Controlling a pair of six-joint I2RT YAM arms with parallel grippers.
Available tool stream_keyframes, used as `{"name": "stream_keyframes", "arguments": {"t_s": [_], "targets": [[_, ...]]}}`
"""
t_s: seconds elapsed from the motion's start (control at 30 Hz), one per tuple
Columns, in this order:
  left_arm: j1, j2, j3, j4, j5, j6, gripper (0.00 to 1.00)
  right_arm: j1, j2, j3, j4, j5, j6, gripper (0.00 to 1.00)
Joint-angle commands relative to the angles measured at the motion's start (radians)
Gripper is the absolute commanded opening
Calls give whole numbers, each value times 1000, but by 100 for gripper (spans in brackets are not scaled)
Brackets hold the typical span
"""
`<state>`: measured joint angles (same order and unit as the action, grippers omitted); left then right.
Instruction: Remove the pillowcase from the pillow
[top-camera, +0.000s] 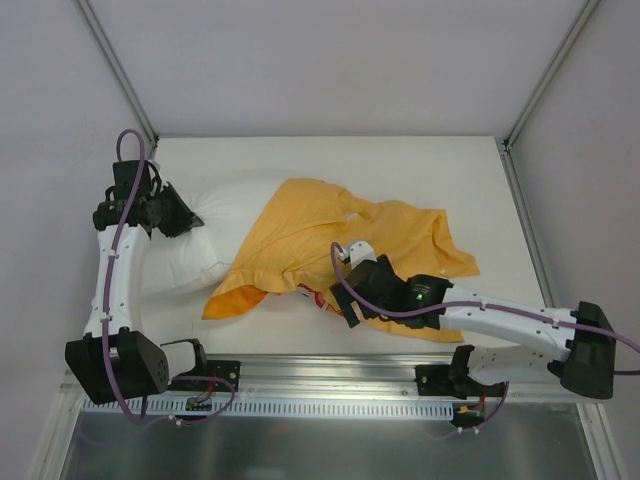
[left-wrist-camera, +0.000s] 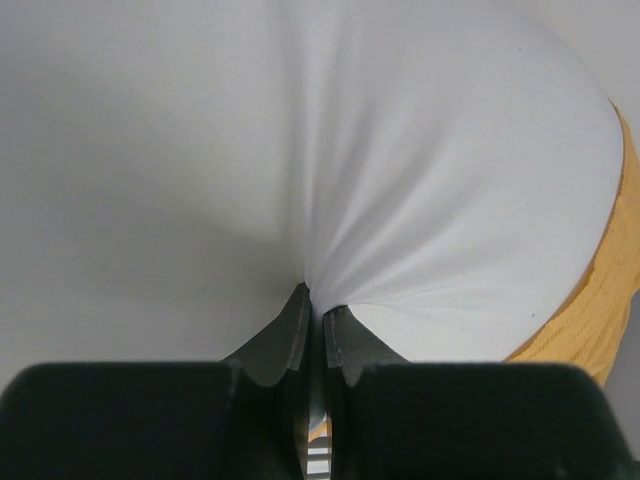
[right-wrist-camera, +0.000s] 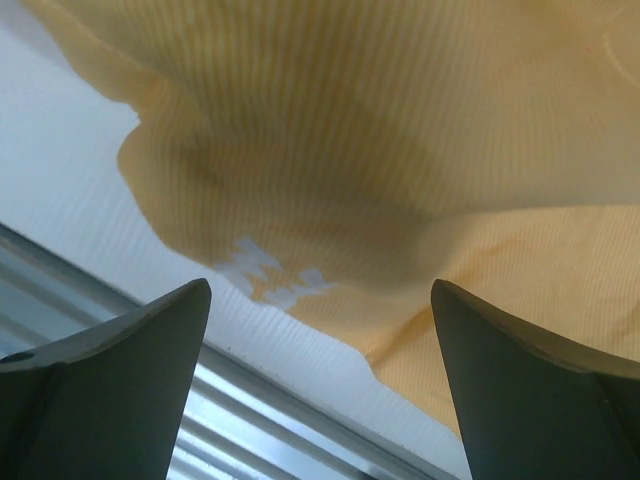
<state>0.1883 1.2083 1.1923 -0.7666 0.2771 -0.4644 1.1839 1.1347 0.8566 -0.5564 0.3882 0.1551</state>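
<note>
Pillowcase (top-camera: 310, 235) edge nears front table (top-camera: 420, 170) edge; pillow (top-camera: 195, 255) end pokes out.

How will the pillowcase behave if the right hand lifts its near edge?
Probably floppy: the pillowcase lies crumpled in folds, so it should drape from the right hand. Likely light, given its thin ribbed weave. It may tug on the pillow, whose end it covers.

Bright, even light throughout; soft shadow in the pillowcase (right-wrist-camera: 360, 190) folds. Wrist views show fabric detail up close; overhead view sharp.
</note>
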Motion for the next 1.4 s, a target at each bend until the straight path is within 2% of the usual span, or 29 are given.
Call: {"name": "stream_keyframes", "arguments": {"t_s": [0.0, 0.1, 0.13, 0.17, 0.2, 0.23, 0.27, 0.43, 0.47, 0.5, 0.53, 0.6, 0.63, 0.77, 0.8, 0.83, 0.9, 0.93, 1.0, 1.17, 1.23, 1.37], "targets": [[-15, 8, 44, 46, 33, -30, 0, 5, 59, -19, 163, 74, 18, 96], [-16, 7, 44, 46, 33, -25, 0, 0, 115, -2, 184, 98, 26, 98], [-16, 5, 43, 46, 31, -23, 0, -7, 149, 27, 152, 135, 34, 92], [-16, 4, 43, 46, 30, -20, 0, -12, 157, 39, 132, 167, 43, 57], [-16, 4, 43, 46, 30, -19, 0, -24, 158, 45, 109, 193, 53, 30], [-18, 5, 44, 46, 33, -13, 0, -45, 140, 47, 75, 207, 64, 11], [-16, 7, 46, 46, 34, -8, 0, -116, 117, 35, 64, 190, 78, 1], [-12, 5, 62, 44, 24, -3, 0, -404, -120, -24, 29, 94, 57, 1], [-9, 4, 64, 44, 19, -5, 0, -526, -207, -22, 20, 74, 48, 1], [-7, 4, 66, 44, 19, -6, 0, -593, -242, 2, 6, 58, 25, 1], [0, 5, 67, 44, 19, -8, 0, -713, -269, 24, -26, 32, 15, 1], [17, 4, 64, 44, 25, -10, 0, -830, -309, 114, -81, -1, -20, 1], [23, 2, 63, 44, 27, -10, 0, -942, -314, 146, -100, -15, -34, 1], [59, -19, 61, 38, 40, 10, 0, -1225, -309, 269, -180, -77, -45, 1], [69, -23, 70, 33, 34, 16, 0, -1274, -305, 297, -204, -121, 1, 1], [91, -26, 75, 23, 34, 17, 0, -1390, -302, 305, -212, -170, 30, 1], [115, -29, 93, 15, 34, 15, 0, -1522, -294, 312, -209, -297, 87, 1], [125, -33, 98, 10, 33, 13, 0, -1635, -267, 331, -205, -437, 131, 1], [148, -38, 108, 1, 28, 15, 0, -1705, -242, 357, -186, -550, 149, 1], [158, -44, 104, -2, 10, -9, 0, -1698, -219, 446, -130, -641, 187, 1], [155, -35, 112, -2, 34, -32, 0, -1678, -213, 464, -111, -660, 202, 1], [143, -18, 176, 0, 39, -40, 0, -1655, -152, 618, -89, -660, 242, 1]]}}
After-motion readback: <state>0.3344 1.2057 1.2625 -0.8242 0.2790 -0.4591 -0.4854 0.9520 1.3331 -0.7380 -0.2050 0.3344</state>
